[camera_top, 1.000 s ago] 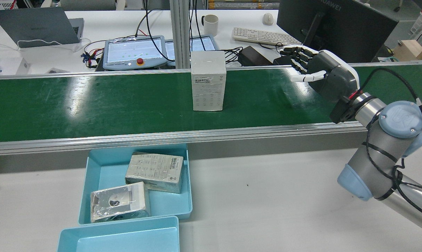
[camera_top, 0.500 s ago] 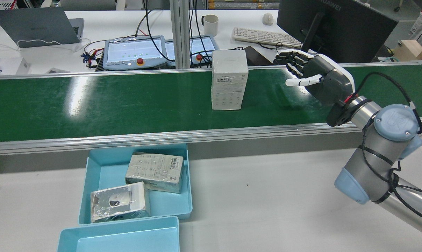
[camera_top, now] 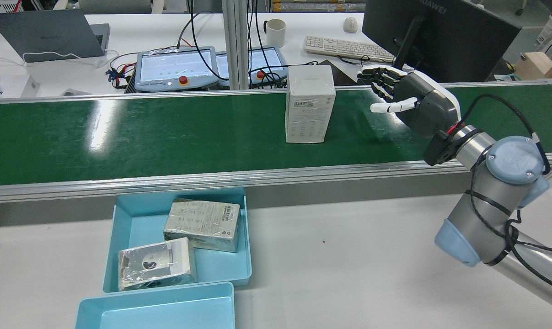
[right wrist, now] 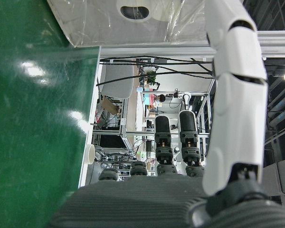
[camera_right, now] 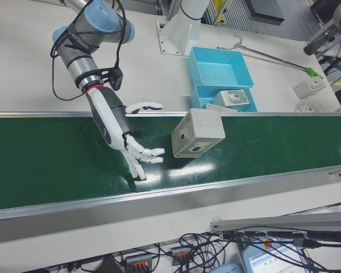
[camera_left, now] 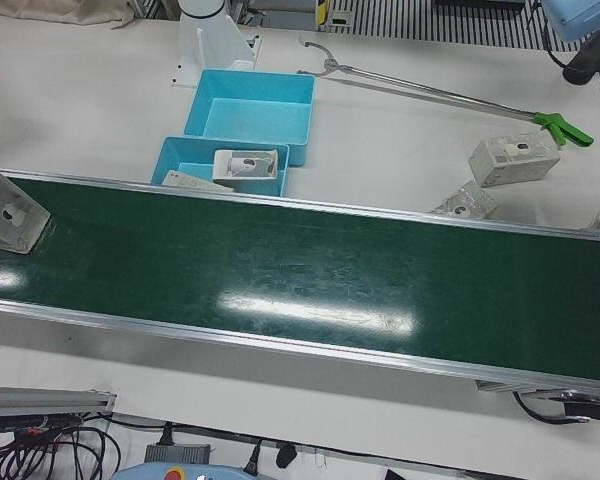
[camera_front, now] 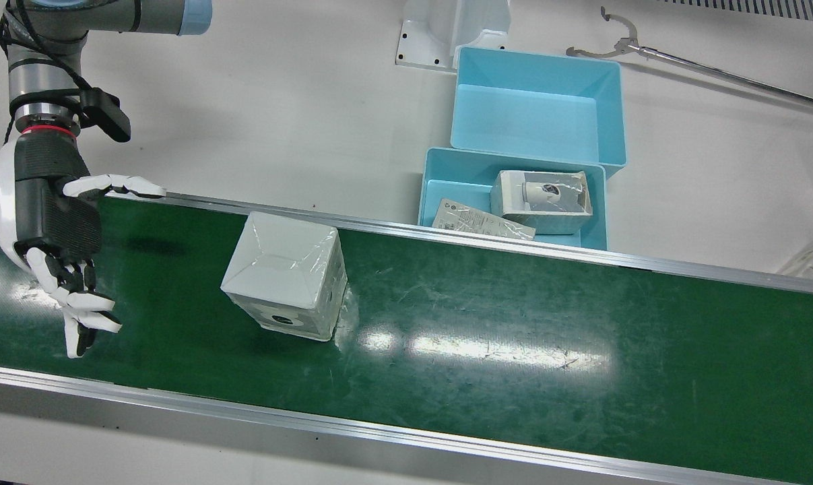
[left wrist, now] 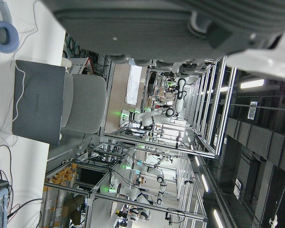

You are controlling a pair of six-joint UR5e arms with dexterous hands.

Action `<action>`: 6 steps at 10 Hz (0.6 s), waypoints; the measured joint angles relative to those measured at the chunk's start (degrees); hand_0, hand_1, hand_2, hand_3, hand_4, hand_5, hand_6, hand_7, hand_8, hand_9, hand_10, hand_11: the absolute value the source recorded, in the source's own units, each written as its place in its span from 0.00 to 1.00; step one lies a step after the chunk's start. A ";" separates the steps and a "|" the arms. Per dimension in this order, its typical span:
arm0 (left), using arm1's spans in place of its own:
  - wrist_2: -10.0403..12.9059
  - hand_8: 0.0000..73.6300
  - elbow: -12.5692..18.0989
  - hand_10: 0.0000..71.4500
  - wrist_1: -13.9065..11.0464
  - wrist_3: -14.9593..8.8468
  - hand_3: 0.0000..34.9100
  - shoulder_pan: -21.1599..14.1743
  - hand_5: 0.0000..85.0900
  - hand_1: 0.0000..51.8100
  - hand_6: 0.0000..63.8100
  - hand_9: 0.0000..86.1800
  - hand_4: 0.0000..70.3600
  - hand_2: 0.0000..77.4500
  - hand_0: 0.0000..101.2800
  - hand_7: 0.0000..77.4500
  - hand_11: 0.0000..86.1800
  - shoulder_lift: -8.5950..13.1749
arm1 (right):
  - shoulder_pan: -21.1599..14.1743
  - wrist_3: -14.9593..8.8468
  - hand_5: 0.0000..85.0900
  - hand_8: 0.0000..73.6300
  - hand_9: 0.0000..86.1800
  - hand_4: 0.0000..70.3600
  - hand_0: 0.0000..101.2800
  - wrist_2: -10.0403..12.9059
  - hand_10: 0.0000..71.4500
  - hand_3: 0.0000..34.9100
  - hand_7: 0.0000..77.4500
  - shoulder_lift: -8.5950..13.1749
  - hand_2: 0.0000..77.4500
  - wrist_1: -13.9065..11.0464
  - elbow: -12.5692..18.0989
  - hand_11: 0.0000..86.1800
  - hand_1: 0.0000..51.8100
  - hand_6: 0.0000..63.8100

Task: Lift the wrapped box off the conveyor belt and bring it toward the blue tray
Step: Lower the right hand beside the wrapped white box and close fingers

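One wrapped box (camera_top: 310, 104) beside right hand (camera_top: 410, 103)

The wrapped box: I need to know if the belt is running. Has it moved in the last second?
Yes. In the rear view the wrapped box has travelled right along the belt, away from the grey post and toward the open right hand.

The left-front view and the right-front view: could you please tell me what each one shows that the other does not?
Both views show the long stretch of bare belt on the robot's left half.

Only the right-front view shows the right hand, open with fingers spread over the belt, close beside the wrapped box but not touching it, which appears whole here.

Both show the two blue trays, the nearer one holding wrapped boxes, and the reach tool with the green handle. The left-front view catches only part of the wrapped box at its left edge.
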 joint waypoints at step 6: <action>0.00 0.01 0.00 0.00 0.00 0.00 0.00 0.00 0.01 0.00 0.00 0.00 0.00 0.01 0.00 0.01 0.00 0.00 | -0.17 0.01 0.33 0.00 0.06 0.22 0.47 0.00 0.00 0.22 0.30 0.04 0.24 0.00 -0.12 0.02 0.27 0.09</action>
